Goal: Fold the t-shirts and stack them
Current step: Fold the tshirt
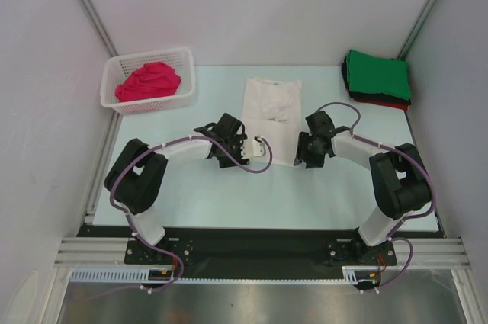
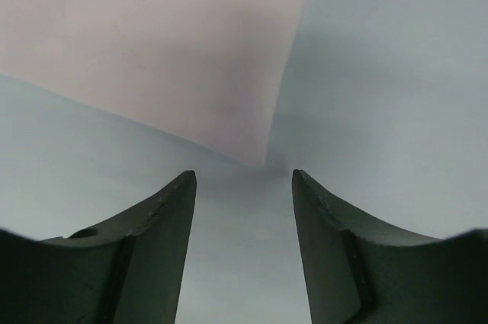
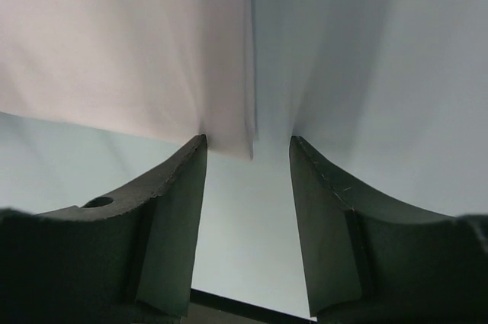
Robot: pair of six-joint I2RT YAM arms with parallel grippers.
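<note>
- Gaping apart, the left gripper (image 2: 242, 177) has its two dark fingers (image 2: 156, 251) spread with bare table between them; nothing held.
- Near corner of the folded white cotton t-shirt (image 2: 152, 49) lies just ahead of those fingertips, not touching them as far as the left wrist view shows.
- Right gripper (image 3: 246, 141) also released, fingers (image 3: 171, 221) wide, gripping nothing.
- In the right wrist view the white shirt's corner reaches the mouth of the gap, close by the left-hand finger; contact cannot be told.
- From the top camera both grippers, left (image 1: 258, 150) and right (image 1: 301, 158), sit at the near end of the white shirt (image 1: 272, 107), one per side.
- The shirt lies flat at mid-table, long axis running away from the arms.
- Pale blue-green tabletop (image 1: 213, 202) is bare between the shirt and the arm bases, and on either side of it.
- White plastic lattice basket (image 1: 113, 74) at far left holds a crumpled magenta-red t-shirt (image 1: 149, 81).
- Far right corner: a folded pile, green t-shirt (image 1: 379, 75) on top, a dark one (image 1: 345, 72) showing under it, a red edge (image 1: 381, 102) at the bottom.
</note>
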